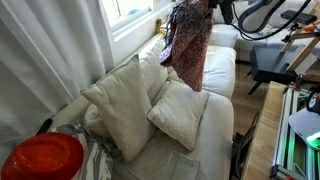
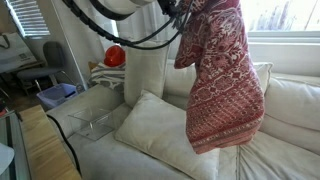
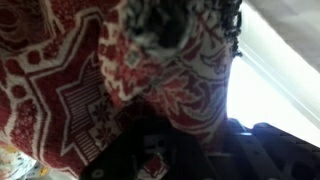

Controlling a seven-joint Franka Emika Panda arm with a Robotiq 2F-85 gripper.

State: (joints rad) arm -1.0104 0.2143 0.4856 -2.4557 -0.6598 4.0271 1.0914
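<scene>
A red cloth [image 1: 188,42] with a white pattern hangs in the air above a cream sofa [image 1: 222,62]. It drapes down long and loose in both exterior views, its lower edge just above the cushions [image 2: 225,85]. My gripper [image 2: 186,10] holds its top at the upper edge of the picture, shut on the gathered fabric. In the wrist view the cloth [image 3: 70,90] fills nearly the whole picture, and the dark fingers [image 3: 150,150] sit at the bottom, pinching a bunched fold. The fingertips are hidden by the fabric.
Two cream cushions [image 1: 125,105] [image 1: 178,112] lean on the sofa below the cloth. A clear plastic box [image 2: 95,122] lies on the seat. A red round object [image 1: 45,158] stands at the sofa's end. A window [image 2: 285,15] and a curtain [image 1: 50,50] run behind. Black cables [image 2: 120,30] hang from the arm.
</scene>
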